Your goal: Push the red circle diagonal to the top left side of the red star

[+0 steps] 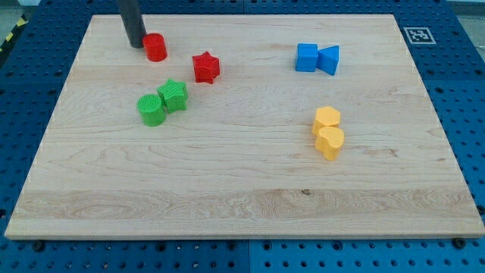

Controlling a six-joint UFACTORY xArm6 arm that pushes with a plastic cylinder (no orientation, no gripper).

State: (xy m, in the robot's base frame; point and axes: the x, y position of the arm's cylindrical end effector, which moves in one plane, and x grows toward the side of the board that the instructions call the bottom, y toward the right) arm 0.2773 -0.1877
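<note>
The red circle [155, 48] lies near the board's top left. The red star [205, 67] lies to its right and a little lower, a short gap apart. My tip [137, 45] is at the lower end of the dark rod that comes down from the view's top. It stands just left of the red circle, very close to it or touching it.
A green circle [151, 110] and a green block [173, 95] touch each other below the red blocks. A blue cube [307, 58] and a blue triangle [330, 59] sit at the top right. Two yellow blocks [327, 118] [330, 142] sit at the right centre. The wooden board [242, 197] rests on a blue pegboard.
</note>
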